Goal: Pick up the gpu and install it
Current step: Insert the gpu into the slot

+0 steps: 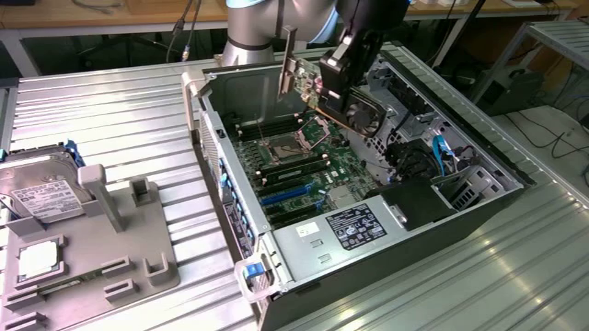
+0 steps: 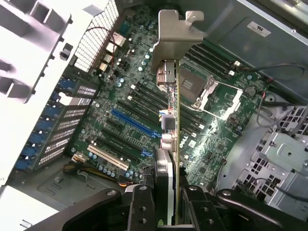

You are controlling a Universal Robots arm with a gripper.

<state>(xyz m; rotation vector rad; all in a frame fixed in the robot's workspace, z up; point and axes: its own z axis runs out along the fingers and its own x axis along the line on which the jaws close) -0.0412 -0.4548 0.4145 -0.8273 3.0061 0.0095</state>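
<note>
Grips the gpu (image 1: pixel 343 103) in the gripper (image 1: pixel 335 70), jaws closed narrow on its two faces, up over the far end of the open case (image 1: pixel 515 181) and touching nothing inside. From the wrist, gpu (image 2: pixel 171 120) seen edge-on, bracket (image 2: pixel 175 33) at the end farthest from the fingers (image 2: pixel 140 204), motherboard (image 2: pixel 120 91) well below. Probably the carry-and-align stage, with no seating yet. To do this well: turn the wrist to bring the long edge parallel to the blue slot (image 2: pixel 134 122), now crossed at an angle; level the gpu, hanging tilted in the exterior view; point the bracket at the rear slots (image 2: pixel 67 139); steer clear of the open socket (image 2: pixel 204 91) and of the cables (image 1: pixel 440 153) on the exterior view's right; move slowly, without loosening the grip, to avoid twisting the gpu in the fingers or catching the bracket on the case wall. Choice of the blue slot only a guess.
</note>
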